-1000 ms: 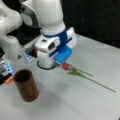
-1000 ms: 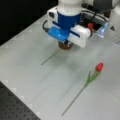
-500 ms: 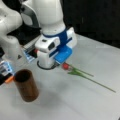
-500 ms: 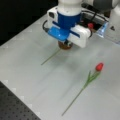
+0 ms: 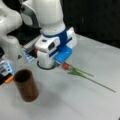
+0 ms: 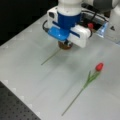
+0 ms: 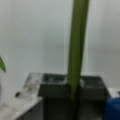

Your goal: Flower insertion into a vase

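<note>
The brown vase (image 5: 26, 85) stands upright at a front view's lower left, its dark inside showing no flower. A red tulip (image 5: 66, 66) lies flat on the table, its stem running right from the gripper (image 5: 53, 63). In a front view a red tulip (image 6: 99, 66) lies right of the gripper (image 6: 65, 46), and a thin green stem (image 6: 50, 57) runs out from the gripper above the table. The wrist view shows a thick green stem (image 7: 76, 50) rising from the dark fingers (image 7: 55, 90), with no gap beside it. The vase stands apart from the gripper.
The white arm base (image 5: 10, 37) and coloured fixtures (image 5: 7, 71) stand at a front view's left, close behind the vase. A black perforated board (image 6: 15, 107) borders the table at a front view's lower left. A green leaf tip (image 7: 2, 65) shows at the wrist view's left.
</note>
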